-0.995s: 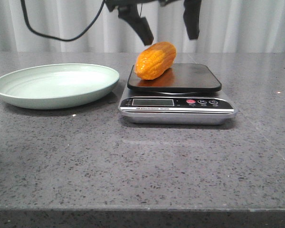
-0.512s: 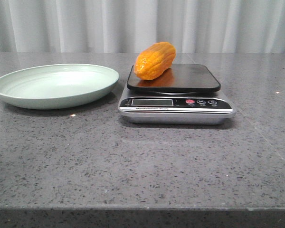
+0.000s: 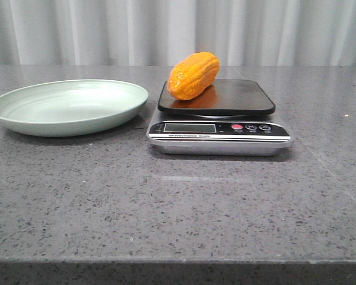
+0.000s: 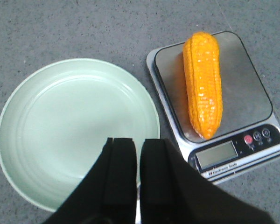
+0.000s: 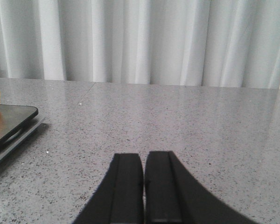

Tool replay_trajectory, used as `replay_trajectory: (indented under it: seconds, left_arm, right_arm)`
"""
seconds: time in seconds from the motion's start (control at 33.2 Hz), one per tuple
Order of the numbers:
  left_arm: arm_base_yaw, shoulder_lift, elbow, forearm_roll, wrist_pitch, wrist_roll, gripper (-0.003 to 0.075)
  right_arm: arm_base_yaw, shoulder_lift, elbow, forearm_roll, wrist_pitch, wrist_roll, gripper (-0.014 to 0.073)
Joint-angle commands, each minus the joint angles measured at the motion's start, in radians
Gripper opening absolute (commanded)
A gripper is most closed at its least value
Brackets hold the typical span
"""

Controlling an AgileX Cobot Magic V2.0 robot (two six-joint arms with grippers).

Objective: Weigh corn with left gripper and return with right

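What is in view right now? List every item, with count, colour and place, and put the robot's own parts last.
corn: one, orange-yellow, lying on the left part of the scale's platform, free of either pincer.
scale: one, silver body with a dark platform, red and dark buttons by its display, right of the plate.
plate: one, pale green, nothing on it, on the left of the table.
table: one, grey speckled stone, under everything.
curtain: one, white, behind the table.
left pincer: one, black, fingers closed together, holding nothing, above the plate's rim.
right pincer: one, black, fingers closed together, holding nothing, low over bare table, off to one side of the scale.
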Motion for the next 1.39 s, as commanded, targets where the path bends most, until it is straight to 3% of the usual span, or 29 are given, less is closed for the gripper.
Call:
replay_trajectory:
  seconds: [0.0, 0.51, 0.66, 0.96, 1.12, 1.21, 1.36]
  left_arm:
    - [0.002, -0.17, 0.122, -0.006, -0.131, 0.005, 0.0134]
    - [0.002, -1.074, 0.844, 0.056, -0.603, 0.013, 0.0134]
    - [-0.024, -1.277, 0.997, 0.093, -0.642, 0.037, 0.0134]
    - [-0.096, -1.318, 1.077, 0.105, -0.623, 0.037, 0.0134]
    - [-0.096, -1.318, 1.077, 0.157, -0.683, 0.037, 0.0134]
    - [-0.096, -1.318, 1.077, 0.172, -0.683, 0.037, 0.0134]
    - [-0.096, -1.318, 1.077, 0.172, -0.671, 0.037, 0.0134]
  right_arm:
    - [-0.003, -0.019, -0.007, -0.002, -0.088, -0.011, 0.019]
    - [-0.004, -0.017, -0.008, -0.002, -0.088, -0.011, 0.019]
    - [-0.004, -0.017, -0.008, -0.002, -0.088, -0.011, 0.019]
    - [-0.004, -0.017, -0.008, -0.002, -0.137, -0.011, 0.019]
    - [-0.003, -0.017, -0.025, -0.001, -0.285, 0.0, 0.019]
    - [-0.001, -0.011, -0.103, -0.001, -0.186, 0.031, 0.019]
    - [-0.001, 0.077, -0.279, 0.008, 0.1, 0.045, 0.019]
